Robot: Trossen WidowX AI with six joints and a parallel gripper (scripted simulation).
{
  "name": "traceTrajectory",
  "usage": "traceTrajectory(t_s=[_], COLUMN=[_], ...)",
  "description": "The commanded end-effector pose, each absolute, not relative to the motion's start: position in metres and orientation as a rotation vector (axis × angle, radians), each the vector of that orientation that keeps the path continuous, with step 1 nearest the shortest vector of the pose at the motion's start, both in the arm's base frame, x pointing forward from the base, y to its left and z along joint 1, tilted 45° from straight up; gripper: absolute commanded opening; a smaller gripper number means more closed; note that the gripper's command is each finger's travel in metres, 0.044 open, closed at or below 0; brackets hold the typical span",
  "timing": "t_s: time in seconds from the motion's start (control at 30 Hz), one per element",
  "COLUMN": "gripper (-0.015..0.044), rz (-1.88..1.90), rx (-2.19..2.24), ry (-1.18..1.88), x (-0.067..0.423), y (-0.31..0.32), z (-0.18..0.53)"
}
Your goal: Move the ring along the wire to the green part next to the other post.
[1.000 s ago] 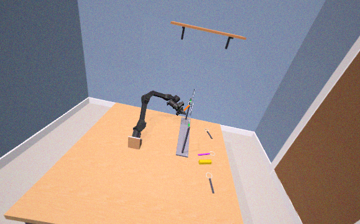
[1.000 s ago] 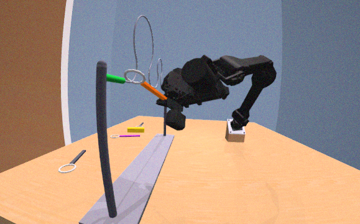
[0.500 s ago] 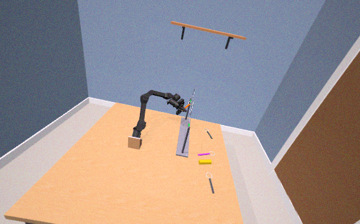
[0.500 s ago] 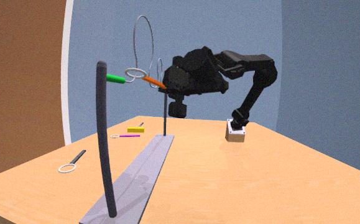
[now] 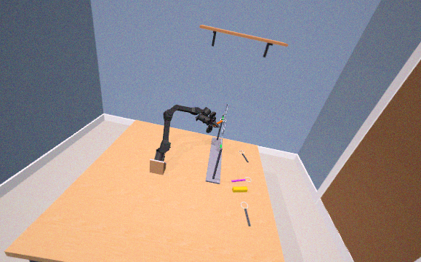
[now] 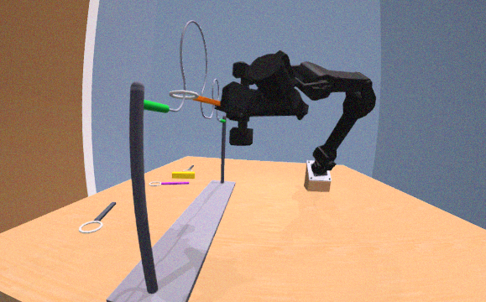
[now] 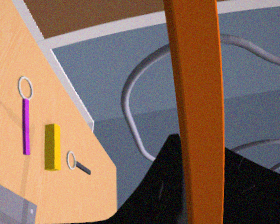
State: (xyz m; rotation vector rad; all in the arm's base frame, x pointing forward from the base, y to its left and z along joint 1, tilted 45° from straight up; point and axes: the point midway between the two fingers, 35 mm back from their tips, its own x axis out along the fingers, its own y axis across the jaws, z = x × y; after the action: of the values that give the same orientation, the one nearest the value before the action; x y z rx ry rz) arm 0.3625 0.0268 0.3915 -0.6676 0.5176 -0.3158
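Note:
My gripper (image 6: 222, 102) (image 5: 215, 124) (image 7: 181, 141) is shut on the orange handle (image 6: 207, 101) (image 5: 219, 123) (image 7: 193, 83) and holds it almost level, high above the table. The white ring (image 6: 184, 95) (image 5: 224, 118) lies nearly flat around the wire, just past the green part (image 6: 155, 106) at the near post (image 6: 138, 176) (image 5: 216, 165). The thin grey wire (image 6: 193, 54) (image 7: 132, 92) loops upward behind the ring. The far post (image 6: 223, 151) (image 5: 218, 134) carries a short green part (image 6: 222, 121). I cannot tell whether the ring touches the wire.
Both posts stand on a long grey base plate (image 6: 209, 205) (image 5: 210, 164). Beside it lie a purple-handled ring (image 6: 169, 183) (image 5: 240, 180) (image 7: 26, 123), a yellow block (image 6: 183, 174) (image 5: 239, 189) (image 7: 52, 147) and two dark-handled rings (image 6: 96, 222) (image 5: 246, 215). The arm's base block (image 6: 317, 180) (image 5: 157, 167) stands apart.

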Motion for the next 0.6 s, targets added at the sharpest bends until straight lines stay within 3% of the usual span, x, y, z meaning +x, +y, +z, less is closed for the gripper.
traceTrajectory(t_s=[0.0, 0.57], gripper=[-0.0150, -0.0150], rz=[-0.340, -0.391], rx=[-0.719, -0.938], ry=[0.514, 0.515], x=[0.360, 0.357], y=[0.018, -0.004], z=[0.400, 0.427])
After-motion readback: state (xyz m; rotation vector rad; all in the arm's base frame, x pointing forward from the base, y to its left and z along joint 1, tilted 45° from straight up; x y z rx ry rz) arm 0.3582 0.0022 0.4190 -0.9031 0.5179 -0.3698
